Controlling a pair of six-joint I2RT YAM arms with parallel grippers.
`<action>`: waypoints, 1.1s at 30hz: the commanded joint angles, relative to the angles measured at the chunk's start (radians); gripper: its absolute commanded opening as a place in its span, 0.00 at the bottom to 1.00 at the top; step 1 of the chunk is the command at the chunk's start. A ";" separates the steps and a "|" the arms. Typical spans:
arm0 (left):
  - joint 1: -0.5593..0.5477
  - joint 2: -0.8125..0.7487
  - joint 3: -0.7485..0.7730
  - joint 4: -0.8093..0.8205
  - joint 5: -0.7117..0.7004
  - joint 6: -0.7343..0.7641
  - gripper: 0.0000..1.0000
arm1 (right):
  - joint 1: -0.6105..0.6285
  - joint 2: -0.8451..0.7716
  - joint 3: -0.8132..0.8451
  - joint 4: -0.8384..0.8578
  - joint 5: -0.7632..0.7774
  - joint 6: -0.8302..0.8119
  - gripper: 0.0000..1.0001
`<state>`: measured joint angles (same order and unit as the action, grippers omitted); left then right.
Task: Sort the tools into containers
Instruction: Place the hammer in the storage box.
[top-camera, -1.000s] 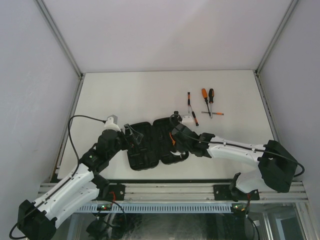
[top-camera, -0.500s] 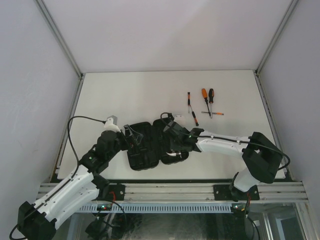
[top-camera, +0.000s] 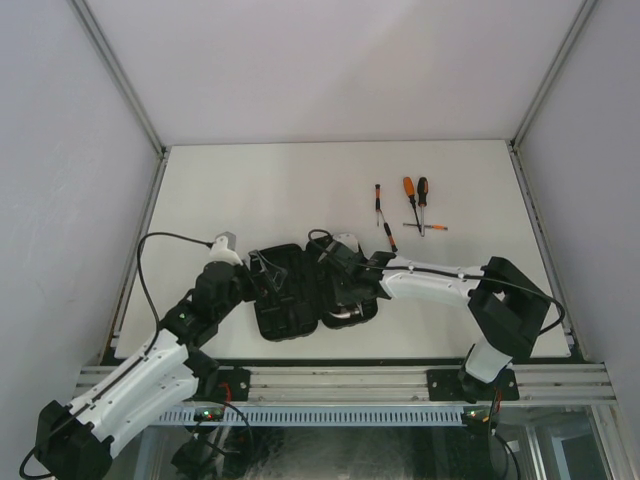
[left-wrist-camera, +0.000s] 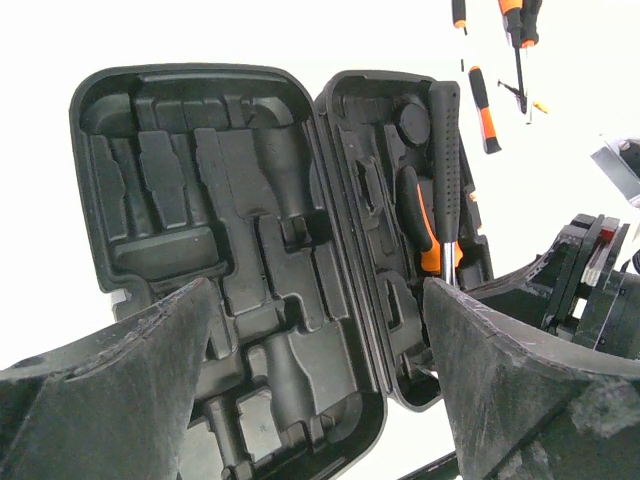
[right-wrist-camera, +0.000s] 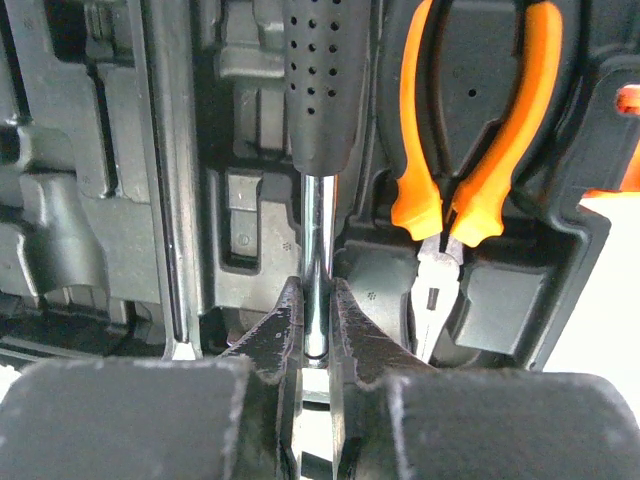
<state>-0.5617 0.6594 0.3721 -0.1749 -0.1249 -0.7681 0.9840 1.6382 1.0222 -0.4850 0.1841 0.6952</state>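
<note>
The black tool case (top-camera: 288, 300) lies open near the table's front. My right gripper (right-wrist-camera: 316, 322) is shut on the hammer's metal shaft (right-wrist-camera: 316, 240), just below its black handle (right-wrist-camera: 325, 80), over the case's right half (top-camera: 350, 300). I cannot tell whether the hammer is seated in its slot. The orange-handled pliers (right-wrist-camera: 470, 150) lie in a moulded slot beside it. My left gripper (left-wrist-camera: 315, 300) hangs open over the case's left edge, holding nothing. Several screwdrivers (top-camera: 412, 205) lie on the table at the back right.
The case's left half (left-wrist-camera: 200, 180) shows only bare moulded slots. Another thin screwdriver (top-camera: 382, 215) lies just behind the right arm (top-camera: 440, 282). Grey walls close the table at the back and sides, and a metal rail runs along the front.
My right arm has swung left with the hammer, bringing it further over the case's right half. The left arm has stayed where it was.
</note>
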 joint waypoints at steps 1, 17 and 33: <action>0.006 0.016 -0.010 0.057 0.020 -0.001 0.89 | 0.009 0.000 0.043 0.002 -0.055 -0.037 0.00; 0.006 0.013 -0.018 0.075 0.035 -0.011 0.89 | 0.011 0.043 0.042 -0.032 -0.052 -0.011 0.04; 0.006 -0.026 -0.025 0.051 0.020 -0.019 0.89 | 0.038 -0.008 0.042 -0.039 0.010 -0.020 0.26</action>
<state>-0.5613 0.6548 0.3721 -0.1387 -0.1009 -0.7757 1.0058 1.6703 1.0374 -0.5072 0.1398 0.6769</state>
